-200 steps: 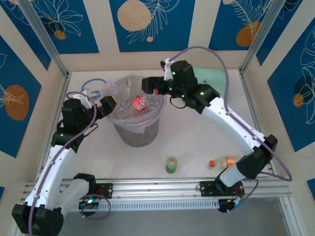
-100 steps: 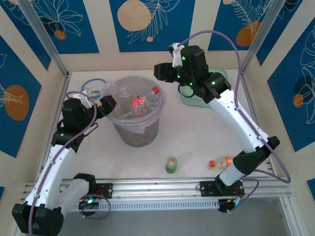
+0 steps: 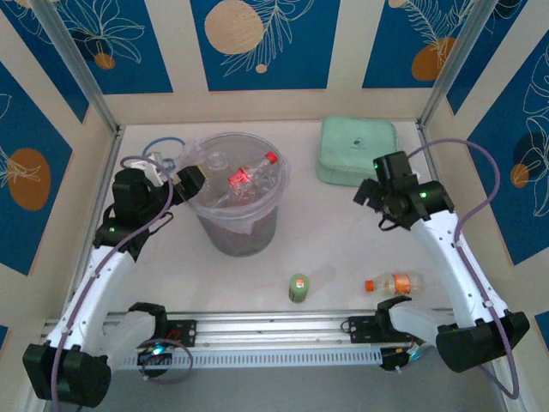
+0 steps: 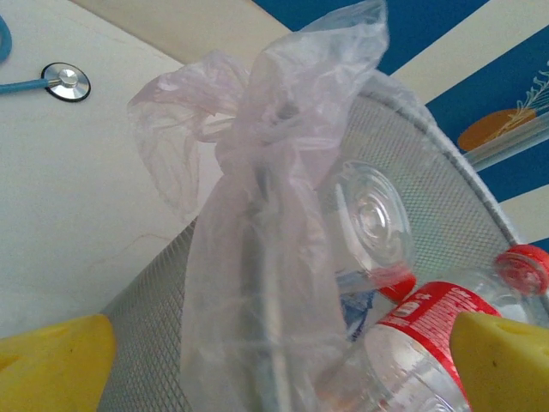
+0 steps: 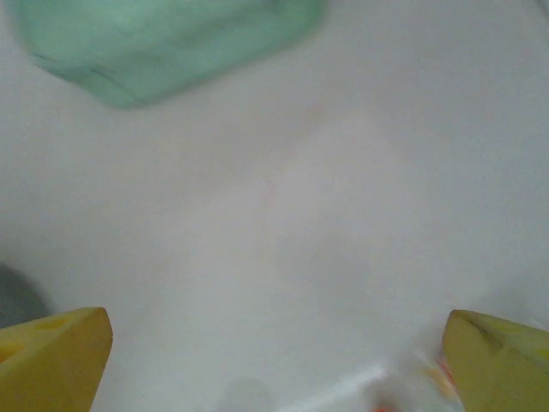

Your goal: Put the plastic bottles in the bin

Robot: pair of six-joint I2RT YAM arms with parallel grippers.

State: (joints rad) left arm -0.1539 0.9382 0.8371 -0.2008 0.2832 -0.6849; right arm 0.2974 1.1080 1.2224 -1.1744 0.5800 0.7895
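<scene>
Bin (image 3: pixel 236 215): slightly left of centre, red-labelled bottles (image 3: pixel 243 178) inside.
Green bottle (image 3: pixel 298 287): upright, near centre.
Orange-capped bottle (image 3: pixel 393 282): lying, near right.
Left gripper (image 3: pixel 189 180): at bin's left rim, fingers apart astride the bag (image 4: pixel 257 215).
Right gripper (image 5: pixel 274 356): over table (image 3: pixel 343 232), fingers apart, empty.

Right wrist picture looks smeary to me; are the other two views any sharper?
Right wrist view: blurred throughout, the mint-green case and the yellow fingers soft-edged. Left wrist view: sharper, bag wrinkles and a red-labelled bottle clear. Top external view: crisp, evenly lit, one red label in the bin glowing overbright.
</scene>
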